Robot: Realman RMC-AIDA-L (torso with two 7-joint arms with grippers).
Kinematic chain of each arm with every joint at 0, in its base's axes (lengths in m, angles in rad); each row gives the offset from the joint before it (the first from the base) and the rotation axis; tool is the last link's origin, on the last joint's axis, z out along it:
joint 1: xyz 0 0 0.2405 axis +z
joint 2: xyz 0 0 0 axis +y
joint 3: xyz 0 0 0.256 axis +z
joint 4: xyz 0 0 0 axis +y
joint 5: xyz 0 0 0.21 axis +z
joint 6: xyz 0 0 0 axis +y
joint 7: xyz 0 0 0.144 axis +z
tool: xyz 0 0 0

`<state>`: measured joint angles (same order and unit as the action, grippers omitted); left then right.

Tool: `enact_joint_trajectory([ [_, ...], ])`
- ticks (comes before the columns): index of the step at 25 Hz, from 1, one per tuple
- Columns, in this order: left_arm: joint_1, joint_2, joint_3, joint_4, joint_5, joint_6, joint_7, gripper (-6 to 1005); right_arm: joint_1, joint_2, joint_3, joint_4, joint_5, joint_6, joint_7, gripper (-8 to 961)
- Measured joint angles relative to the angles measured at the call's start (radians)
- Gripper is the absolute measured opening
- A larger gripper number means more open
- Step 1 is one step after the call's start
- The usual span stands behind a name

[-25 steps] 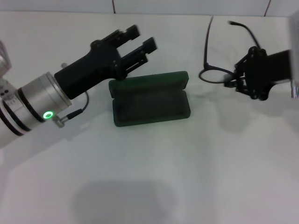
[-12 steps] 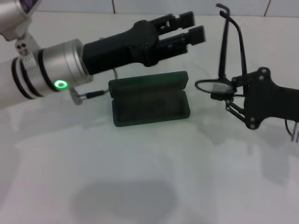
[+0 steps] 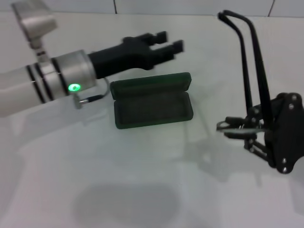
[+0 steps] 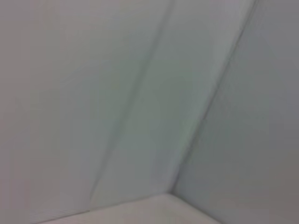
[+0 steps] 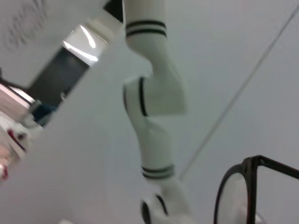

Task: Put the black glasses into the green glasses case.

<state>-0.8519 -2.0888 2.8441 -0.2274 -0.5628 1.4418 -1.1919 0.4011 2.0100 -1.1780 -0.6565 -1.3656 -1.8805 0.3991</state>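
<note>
Right claw (image 3: pixel 247 129) at frame right pinches black glasses (image 3: pixel 251 71); left claw (image 3: pixel 167 42), spread, hovers above open green glasses case (image 3: pixel 152 100).

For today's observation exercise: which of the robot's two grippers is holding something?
The right gripper, to the right of the open green glasses case, grips the black glasses, temple arms pointing up. The left gripper, above the case's lid, is open and empty.
</note>
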Motion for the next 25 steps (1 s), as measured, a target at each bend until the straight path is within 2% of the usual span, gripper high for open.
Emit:
enact_joint_trajectory([
  [4, -0.037, 0.001, 0.0, 0.049, 0.023, 0.0, 0.029, 646, 0.024, 0.0, -0.005, 0.007, -0.048, -0.005, 0.039, 97],
  [8, -0.037, 0.004, 0.0, 0.048, 0.015, 0.026, 0.033, 645, 0.026, -0.002, 0.0, 0.008, -0.059, -0.006, 0.066, 97],
  [12, 0.01, 0.009, 0.0, -0.001, -0.058, 0.05, 0.035, 644, 0.027, -0.007, 0.01, 0.001, -0.059, 0.033, 0.144, 96],
  [15, 0.065, 0.033, 0.0, -0.01, -0.123, 0.162, 0.054, 644, 0.038, -0.013, 0.01, -0.003, -0.06, 0.108, 0.221, 96],
  [19, 0.083, 0.047, 0.0, 0.0, -0.142, 0.298, 0.05, 643, 0.065, -0.014, 0.01, -0.003, -0.098, 0.231, 0.292, 96],
  [22, 0.065, 0.044, 0.0, 0.002, -0.118, 0.356, 0.017, 642, 0.088, -0.002, 0.005, -0.003, -0.132, 0.311, 0.308, 96],
  [25, 0.023, 0.031, 0.001, 0.002, -0.072, 0.386, -0.022, 641, 0.099, 0.001, 0.001, -0.001, -0.145, 0.341, 0.313, 97],
])
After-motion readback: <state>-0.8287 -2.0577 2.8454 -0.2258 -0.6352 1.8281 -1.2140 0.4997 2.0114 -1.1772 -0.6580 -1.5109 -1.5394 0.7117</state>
